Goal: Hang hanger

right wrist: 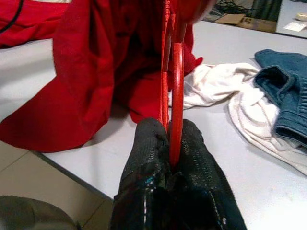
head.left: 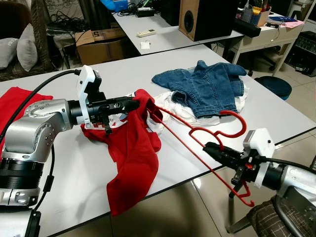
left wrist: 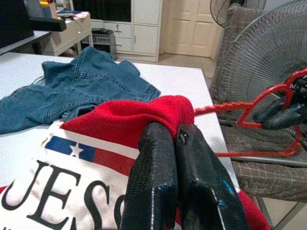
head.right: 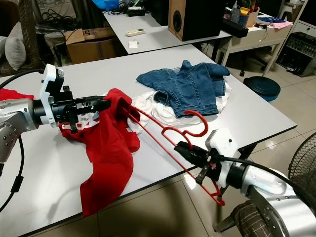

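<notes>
Right wrist view: right gripper [right wrist: 169, 143] pinching red hanger [right wrist: 176, 86].

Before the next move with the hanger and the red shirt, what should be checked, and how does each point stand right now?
1. Right end effector shut on the red hanger: ok, fingers clamp the frame in the right wrist view.
2. Left end effector shut on the red shirt: ok, fabric pinched between its fingers.
3. Hanger's far end inside the shirt: ok, that end disappears into the fabric; how far in, cannot tell.
4. Shirt fully on both hanger shoulders: not ok, most of it lies on the table and drapes over the edge.
5. Hanger hook free of the denim jacket and white garment: ok, the hook is held up in the air, clear of them.
</notes>
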{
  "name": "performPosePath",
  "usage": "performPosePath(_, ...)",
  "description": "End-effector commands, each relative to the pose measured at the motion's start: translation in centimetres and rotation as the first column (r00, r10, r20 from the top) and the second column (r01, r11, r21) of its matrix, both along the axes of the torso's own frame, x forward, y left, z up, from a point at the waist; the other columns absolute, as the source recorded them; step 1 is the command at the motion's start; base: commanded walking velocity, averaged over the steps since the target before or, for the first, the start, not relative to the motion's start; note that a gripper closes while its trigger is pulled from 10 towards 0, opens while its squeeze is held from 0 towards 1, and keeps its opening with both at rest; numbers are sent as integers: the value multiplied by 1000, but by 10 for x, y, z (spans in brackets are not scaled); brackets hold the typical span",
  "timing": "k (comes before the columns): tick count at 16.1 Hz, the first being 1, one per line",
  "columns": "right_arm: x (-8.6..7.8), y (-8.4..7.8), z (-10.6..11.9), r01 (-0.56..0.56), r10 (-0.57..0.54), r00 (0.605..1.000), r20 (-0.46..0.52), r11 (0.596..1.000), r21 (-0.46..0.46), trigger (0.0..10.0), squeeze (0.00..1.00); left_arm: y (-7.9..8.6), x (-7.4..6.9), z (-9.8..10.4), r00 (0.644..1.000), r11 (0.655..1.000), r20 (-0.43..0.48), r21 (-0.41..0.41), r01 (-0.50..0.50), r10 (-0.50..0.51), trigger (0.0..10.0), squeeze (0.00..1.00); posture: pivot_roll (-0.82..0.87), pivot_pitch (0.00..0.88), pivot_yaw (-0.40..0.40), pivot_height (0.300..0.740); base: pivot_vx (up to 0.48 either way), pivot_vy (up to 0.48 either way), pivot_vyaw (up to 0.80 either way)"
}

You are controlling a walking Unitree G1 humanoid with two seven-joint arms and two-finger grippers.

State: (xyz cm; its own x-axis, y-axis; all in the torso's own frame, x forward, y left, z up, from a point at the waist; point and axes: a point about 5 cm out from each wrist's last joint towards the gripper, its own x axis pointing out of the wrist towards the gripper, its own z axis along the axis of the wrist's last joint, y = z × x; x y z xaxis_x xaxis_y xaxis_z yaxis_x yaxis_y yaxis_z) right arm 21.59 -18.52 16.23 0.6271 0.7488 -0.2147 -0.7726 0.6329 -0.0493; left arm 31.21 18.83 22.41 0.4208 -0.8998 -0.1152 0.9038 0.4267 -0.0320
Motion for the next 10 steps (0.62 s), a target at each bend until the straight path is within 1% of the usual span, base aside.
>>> performPosePath(1,0,-2,6,11,-11,1000,21,1000,0,10000,0,-1,-3,1,1000,999,-2,17,28,-28,0,0,2,0,28,740,0,0,0)
performPosePath(2,3,-2,5,27,-27,1000,16,1000,-5,10000,0,-5,-5,1,999,999,-5,14,53,-53,0,0,0,0,30,740,0,0,0)
performPosePath(3,11,-2,-1,73,-73,997,-8,997,-22,10000,0,-17,-9,-1,994,995,-13,6,104,-104,0,0,0,0,29,740,0,0,0)
performPosePath(4,14,-1,-6,88,-89,996,-29,995,-39,10000,0,-22,-10,-4,993,993,-17,8,115,-115,0,0,0,0,26,740,0,0,0)
performPosePath(6,15,2,-11,78,-81,995,-60,996,-42,10000,0,-27,-11,-7,992,992,-19,12,125,-124,0,0,2,0,22,740,0,0,0)
performPosePath(7,17,5,-14,60,-62,995,-74,998,-36,10000,0,-32,-13,-11,991,990,-19,36,136,-136,0,0,5,0,17,740,0,0,0)
performPosePath(8,18,8,-13,42,-45,997,-67,998,-39,10000,0,-33,-13,-15,991,987,-18,84,135,-134,0,0,8,0,9,740,0,0,0)
performPosePath(9,19,9,-11,27,-30,998,-52,998,-49,10000,0,-31,-12,-19,992,984,-17,126,122,-121,0,0,8,0,4,740,0,0,0)
performPosePath(10,18,9,-10,17,-20,999,-43,998,-64,10000,0,-29,-12,-22,994,982,-19,150,113,-112,0,0,8,0,4,740,0,0,0)
